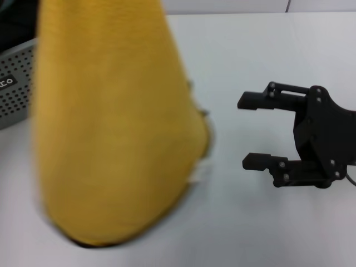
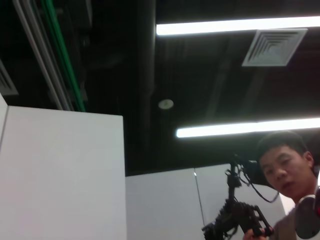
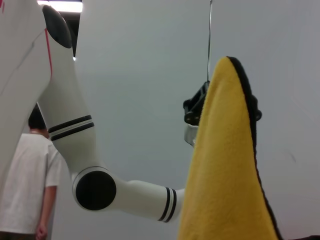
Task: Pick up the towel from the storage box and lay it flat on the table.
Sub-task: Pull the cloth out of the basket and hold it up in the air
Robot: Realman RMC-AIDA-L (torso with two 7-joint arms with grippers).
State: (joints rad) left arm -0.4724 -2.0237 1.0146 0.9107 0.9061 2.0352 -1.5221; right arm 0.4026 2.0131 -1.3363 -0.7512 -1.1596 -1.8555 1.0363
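Observation:
The mustard-yellow towel (image 1: 117,133) hangs in a long drape close to the head camera, and its top runs out of that view. In the right wrist view the towel (image 3: 225,180) hangs from its upper corner, where my left gripper (image 3: 196,107) is shut on it, high above the table (image 1: 261,222). The towel's lower end sits near the tabletop; I cannot tell if it touches. My right gripper (image 1: 245,132) hovers high over the table to the right of the towel, open and holding nothing. The storage box (image 1: 16,83) shows at the far left, partly hidden by the towel.
White tabletop stretches to the right of the towel and in front of it. My left arm's white links (image 3: 95,187) cross the right wrist view. The left wrist view points up at ceiling lights and a person (image 2: 285,170) standing nearby.

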